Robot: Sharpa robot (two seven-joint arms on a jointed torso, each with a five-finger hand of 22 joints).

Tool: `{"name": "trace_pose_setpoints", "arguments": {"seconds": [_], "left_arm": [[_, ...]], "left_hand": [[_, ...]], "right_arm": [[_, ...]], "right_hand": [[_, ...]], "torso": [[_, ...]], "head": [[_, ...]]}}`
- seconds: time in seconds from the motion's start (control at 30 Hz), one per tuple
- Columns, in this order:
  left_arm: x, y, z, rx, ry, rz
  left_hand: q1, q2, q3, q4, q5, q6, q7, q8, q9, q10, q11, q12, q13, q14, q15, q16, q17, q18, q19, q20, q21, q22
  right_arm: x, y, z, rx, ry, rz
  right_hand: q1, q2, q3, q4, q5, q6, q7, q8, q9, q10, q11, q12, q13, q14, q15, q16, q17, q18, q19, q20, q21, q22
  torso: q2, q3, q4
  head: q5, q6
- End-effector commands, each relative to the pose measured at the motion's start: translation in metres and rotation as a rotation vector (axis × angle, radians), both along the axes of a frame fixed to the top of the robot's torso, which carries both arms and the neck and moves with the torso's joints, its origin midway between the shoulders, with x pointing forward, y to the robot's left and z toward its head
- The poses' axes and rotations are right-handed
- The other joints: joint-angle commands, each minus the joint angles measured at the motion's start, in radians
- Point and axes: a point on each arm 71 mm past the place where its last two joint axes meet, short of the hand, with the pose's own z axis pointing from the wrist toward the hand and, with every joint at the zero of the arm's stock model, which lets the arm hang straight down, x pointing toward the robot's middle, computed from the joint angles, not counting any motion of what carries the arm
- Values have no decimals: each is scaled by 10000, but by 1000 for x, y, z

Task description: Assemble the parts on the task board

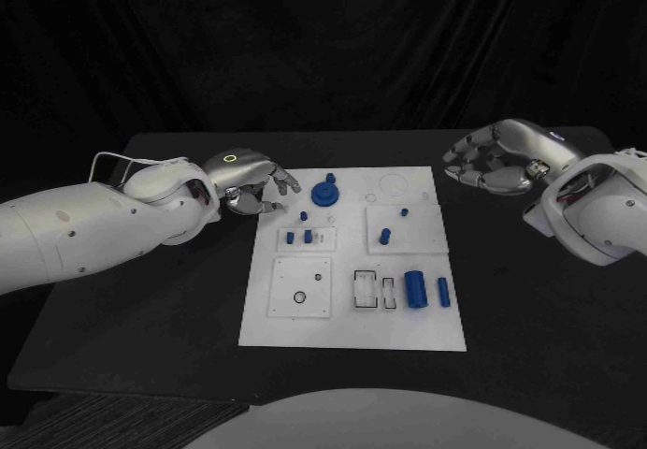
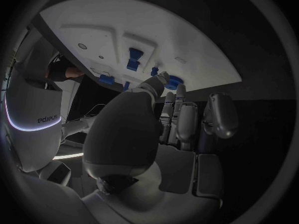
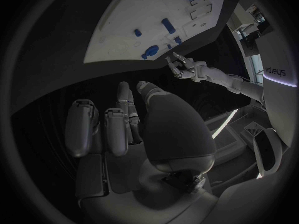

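Since my left hand (image 1: 250, 187) (open, holding nothing) sits nearest, the round blue part (image 1: 325, 193) on the task board (image 1: 353, 332) lies at its three o'clock; my right hand (image 1: 496, 157) hangs open, farther off.

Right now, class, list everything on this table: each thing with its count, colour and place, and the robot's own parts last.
Table: one, black, under everything.
Task board: one, white, middle of the table.
Round gear-like part: one, blue, far end of the board, near the left hand.
Small pegs: two, blue, on the left raised plate mid-board.
Pegs: two, blue, on the right raised plate mid-board.
Cylinders: two, blue, one thick and one thin, side by side on the board's near right.
Left hand: one, silver, at the board's far left corner, holding nothing.
Right hand: one, silver, raised off the board's far right, fingers curled, empty.
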Motion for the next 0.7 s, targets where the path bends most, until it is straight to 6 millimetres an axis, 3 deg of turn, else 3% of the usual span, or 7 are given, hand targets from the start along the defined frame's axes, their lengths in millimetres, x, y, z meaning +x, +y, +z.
{"name": "trace_pose_setpoints", "arguments": {"seconds": [0.03, 0.1, 0.27, 0.4, 0.47, 0.6, 0.7], "left_arm": [[-6, 2, 9, -1082, -654, -456], [-8, 7, 13, -1610, -708, -467], [-14, 16, 21, -3349, -337, -356], [-17, 18, 28, -5319, 355, -337], [-18, 17, 30, -6105, 548, -351], [-19, 12, 34, -7443, 843, -509], [-20, 10, 35, -7907, 813, -558]], "left_hand": [[25, 49, -18, 14, -37, 93, 34, 64, -24, -68, 7, 224, 196, -101, 10, -27, -46, 177, -53, 22, -60, 1557], [405, 53, 80, -159, 313, 545, 241, 236, 6, 147, -69, 892, 685, -100, -62, 58, 98, 189, -97, 24, -97, 1559], [313, -199, 789, 407, -378, 698, 226, 36, -216, -1041, 0, 2524, 2261, -2073, 69, -1301, -1652, 287, -644, 181, -621, 1417], [-14, -321, 1169, 984, 890, 797, 593, -26, -283, -2096, 258, 2812, 2619, -5314, 453, -3242, -3921, 801, -3433, 357, -3963, 583], [-12, -275, 1352, 1083, 932, 876, 689, -8, -282, -2261, 269, 2958, 2691, -5745, 540, -3550, -3983, 982, -4551, 417, -5288, 280], [-342, -166, 1303, 1670, 1100, 954, 723, 51, -254, -2685, 398, 3052, 2612, -6502, 841, -4943, -4784, 991, -5376, 614, -6375, 10], [-2107, 244, 38, 1768, 3305, 951, 731, 51, -260, -2886, 734, 3167, 2474, -6632, 1135, -5992, -5585, 949, -5599, 849, -7136, -349]], "right_arm": [[2, 5, 13, -790, -287, 200], [3, 8, 19, -1282, -413, 399], [3, 22, 28, -2690, -1117, 1213], [5, 33, 28, -3978, -1729, 1908], [6, 36, 26, -4473, -1852, 2149], [7, 41, 18, -5348, -1862, 2573], [8, 44, 13, -5672, -1784, 2758]], "right_hand": [[-20, -276, -112, 162, -173, -103, -15, -53, -15, -299, 258, -1305, -1151, 771, 181, -66, 1252, -98, 136, 199, -150, 1919], [135, -360, -150, 79, 109, -84, -31, -58, -17, -482, 458, -1891, -1735, 732, 347, -131, 1148, -65, 46, 353, -352, 1866], [864, -547, 265, -410, 1392, 96, -260, -90, -11, -913, 590, -2645, -2511, 762, 235, 62, 1328, -84, 106, 313, -150, 1929], [1079, -783, 588, -654, 926, 85, -612, -242, -42, -1228, 493, -3047, -2977, 755, 129, 91, 1327, -83, 96, 218, -147, 1925], [1018, -895, 571, -689, 416, 231, -1027, -233, -19, -1293, 400, -3146, -3140, 749, 78, 95, 1314, -82, 93, 173, -143, 1924], [802, -1019, 328, -607, -202, 316, -1206, -323, -27, -1365, 289, -3208, -3302, 735, 7, 80, 1274, -76, 77, 112, -176, 1913], [728, -1026, 185, -549, -361, 312, -1332, -451, -67, -1419, 229, -3263, -3398, 727, -36, 62, 1239, -73, 73, 78, -194, 1908]], "torso": [[-12, -16, 37], [-17, -26, 30], [2, -68, 90], [-15, -88, 122], [-18, -105, 137], [-5, -99, 155], [0, -84, 166]], "head": [[-62, -2], [-65, -2], [-198, -2], [-252, -2], [-286, -2], [-328, -2], [-336, -2]]}}
